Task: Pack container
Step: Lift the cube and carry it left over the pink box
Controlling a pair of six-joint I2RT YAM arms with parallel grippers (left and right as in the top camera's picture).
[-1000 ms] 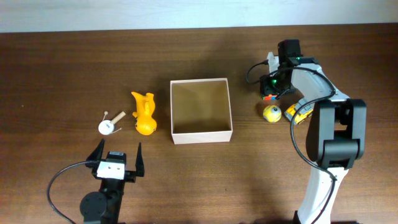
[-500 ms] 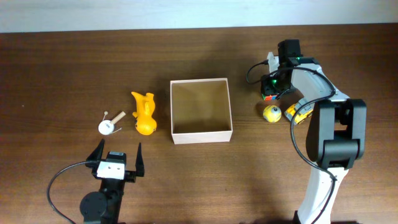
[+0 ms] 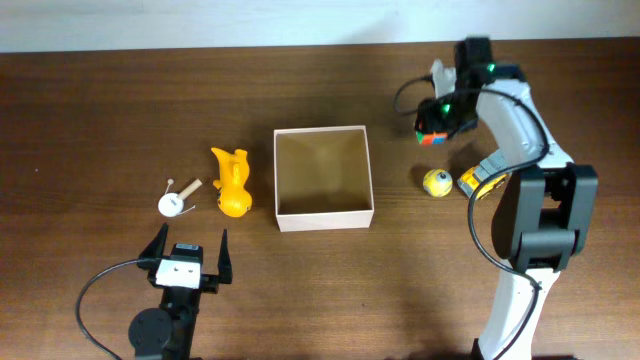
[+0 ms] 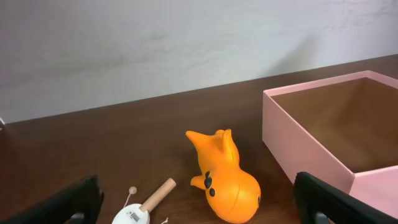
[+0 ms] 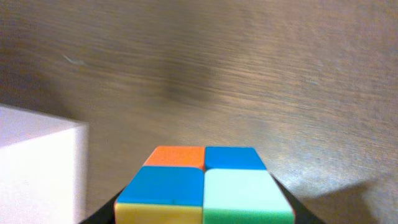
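The container (image 3: 324, 214), a square shallow box with white walls and a tan inside, stands at mid table and holds nothing; its wall also shows in the left wrist view (image 4: 298, 146) and the right wrist view (image 5: 37, 168). My right gripper (image 3: 436, 125) is shut on a small colour-tiled cube (image 5: 205, 186) and holds it above the table, right of the container's far corner. My left gripper (image 3: 187, 257) is open near the front edge, in front of an orange whale-shaped toy (image 3: 232, 182), also in the left wrist view (image 4: 225, 177).
A small white disc toy with a wooden peg (image 3: 175, 199) lies left of the orange toy. A yellow ball (image 3: 436, 182) and a yellow toy vehicle (image 3: 476, 179) lie right of the container, under my right arm.
My right gripper has lifted the cube off the table and moved it a little up and back. The left arm has not moved.
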